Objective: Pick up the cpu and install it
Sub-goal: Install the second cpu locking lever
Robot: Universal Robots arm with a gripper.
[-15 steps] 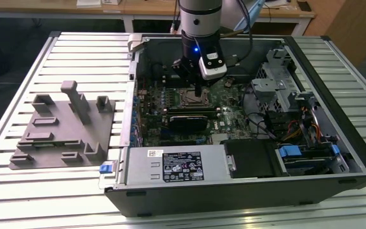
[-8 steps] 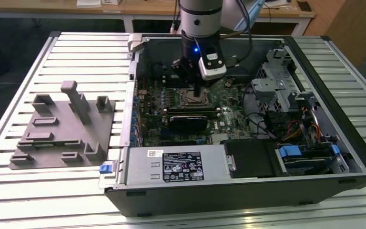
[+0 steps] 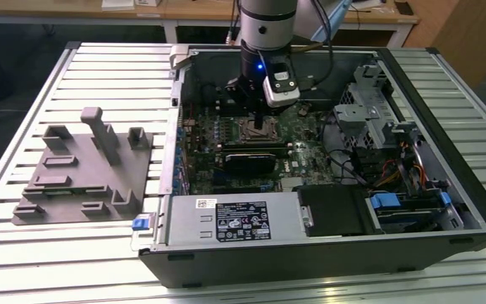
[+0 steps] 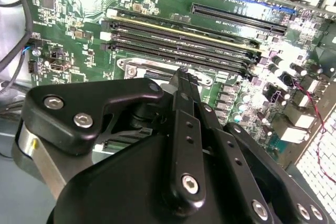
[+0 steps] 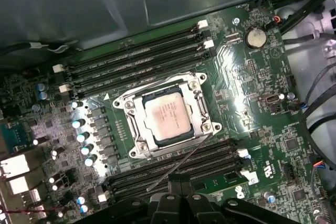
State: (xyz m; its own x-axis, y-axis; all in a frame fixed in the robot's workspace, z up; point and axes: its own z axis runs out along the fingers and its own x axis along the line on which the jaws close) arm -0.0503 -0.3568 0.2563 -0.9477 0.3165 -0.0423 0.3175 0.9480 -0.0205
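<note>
1 cpu (image 5: 167, 115) sits in its socket; tool (image 5: 178, 180) pressed together above it.

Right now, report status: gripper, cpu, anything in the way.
Gripper over the motherboard, holding nothing visible. Cpu seated in the socket frame. Wire lever slants between gripper and socket.

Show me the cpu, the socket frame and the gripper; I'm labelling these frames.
cpu (image 5: 167, 118): first wrist view, middle of its pale metal top, seated in the socket.
socket frame (image 5: 202, 109): first wrist view, on a side bar of the metal frame.
gripper (image 4: 185, 77): second wrist view, at the tips of the closed fingers.
</note>
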